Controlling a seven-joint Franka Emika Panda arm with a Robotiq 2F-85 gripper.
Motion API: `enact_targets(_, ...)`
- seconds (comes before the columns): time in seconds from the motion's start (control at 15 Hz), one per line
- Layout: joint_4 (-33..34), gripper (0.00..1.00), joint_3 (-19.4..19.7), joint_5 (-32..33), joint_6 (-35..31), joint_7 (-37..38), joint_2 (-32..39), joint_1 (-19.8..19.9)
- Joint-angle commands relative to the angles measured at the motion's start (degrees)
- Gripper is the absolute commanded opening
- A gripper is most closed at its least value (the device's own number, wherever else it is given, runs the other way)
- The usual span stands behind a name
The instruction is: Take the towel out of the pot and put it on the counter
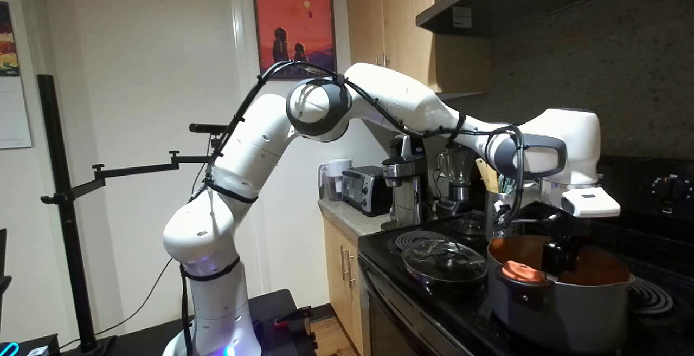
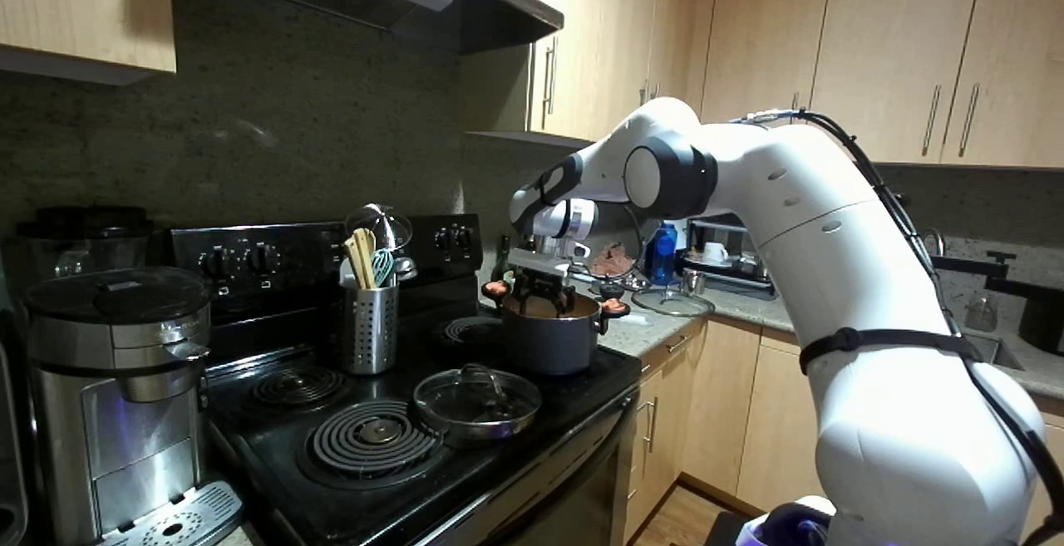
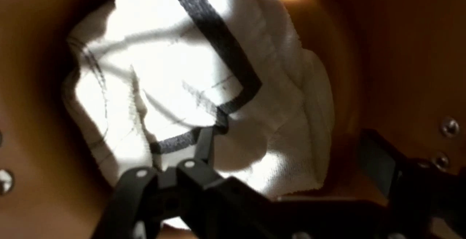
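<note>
Have the gripper (image 3: 287, 146) inside the pot (image 1: 574, 318), spread wide, holding nothing; see the white towel (image 3: 204, 71) below, bunched at the bottom, with a dark stripe (image 3: 214, 31) slanted rightward, then bent back; cannot tell the towel's long axis; walled in, near the front corner of the stove (image 2: 465, 471); find a lidded pan (image 2: 478, 403) along the front edge, a utensil holder (image 2: 371, 334) toward the rear, a glass lid (image 2: 672, 302) near the counter (image 2: 661, 332) edge
</note>
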State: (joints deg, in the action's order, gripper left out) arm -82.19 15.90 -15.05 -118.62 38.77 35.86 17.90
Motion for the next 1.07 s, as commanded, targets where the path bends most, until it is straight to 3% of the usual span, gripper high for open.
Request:
enact_targets(0.0, 3.43, 1.00, 0.42, 2.22, 2.58, 2.39, 3.72, -0.38)
enact_targets(0.33, 3.32, 1.00, 1.03, 3.43, 2.81, 2.87, 7.21, 0.10)
enact_targets(0.4, 3.37, 0.75, 1.03, 3.51, 2.60, 3.00, 7.59, 0.27)
enact_targets(0.53, 3.71, 0.66, 0.89, 3.26, 2.33, 2.57, 7.71, 0.65)
enact_targets(1.0, 3.25, 0.14, 0.89, 3.09, 1.50, 2.14, 5.83, 0.74)
